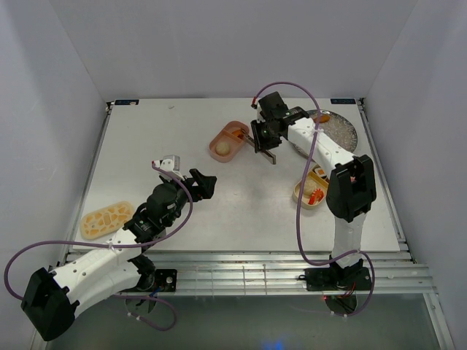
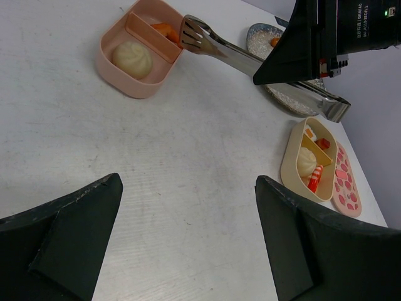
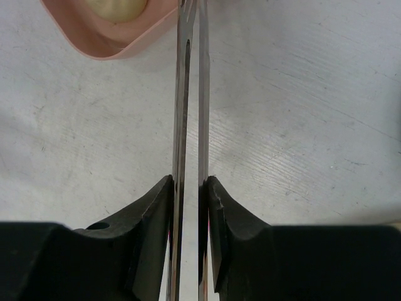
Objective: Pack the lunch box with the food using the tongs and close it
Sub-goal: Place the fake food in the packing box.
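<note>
**Right arm.** My right gripper, partly closed, pinches the tongs by their two arms, which lie pressed nearly together between my fingers. The tongs point toward the pink tray. Their tips sit at its rim beside the orange piece in the smaller compartment; whether they touch it cannot be judged. The larger compartment holds a cream bun.

**Left arm.** My left gripper hangs fully spread above the bare surface, holding nothing.

**Other items.** The tan tray lies at the right, containing a cream bun and orange-red pieces. A pink patterned lid lies just beside it. A yellow lid rests at the surface's near left. The speckled plate sits at the far right.
</note>
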Available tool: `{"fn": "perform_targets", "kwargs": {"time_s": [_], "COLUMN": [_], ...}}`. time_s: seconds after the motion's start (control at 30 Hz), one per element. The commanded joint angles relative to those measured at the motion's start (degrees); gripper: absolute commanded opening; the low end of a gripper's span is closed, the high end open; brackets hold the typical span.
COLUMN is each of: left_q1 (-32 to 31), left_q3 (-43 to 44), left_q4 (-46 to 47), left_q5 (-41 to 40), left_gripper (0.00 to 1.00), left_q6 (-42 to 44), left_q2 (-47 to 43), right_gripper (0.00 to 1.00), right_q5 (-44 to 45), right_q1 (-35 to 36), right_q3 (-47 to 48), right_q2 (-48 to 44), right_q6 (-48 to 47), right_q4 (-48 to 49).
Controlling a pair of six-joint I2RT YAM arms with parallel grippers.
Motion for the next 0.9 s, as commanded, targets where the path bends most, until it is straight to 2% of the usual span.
{"fn": "perform_targets", "kwargs": {"time_s": [0.0,0.57,0.87], "left_q1": [-0.17,-0.17,-0.17], "left_q3": [-0.18,-0.18,-0.09], "left_q4": [-0.26,-0.26,-0.26], "left_q5": [-0.53,-1.23,-1.32], "left_gripper": [0.98,0.98,0.98], "left_q6": [0.16,0.34,0.34], "left_q2": [-0.40,-0.22,-0.05], "right_gripper": [0.33,0.32,0.31], "right_q5": [1.04,1.47,7.01], "right_q1": [0.23,0.15,-0.03], "right_q3": [2.88,6.04,7.62], "right_q2": [0.08,3.59,4.65], "right_q6": [0.50,0.23,0.50], "right_q4": [0.13,-0.39,-1.01]}}
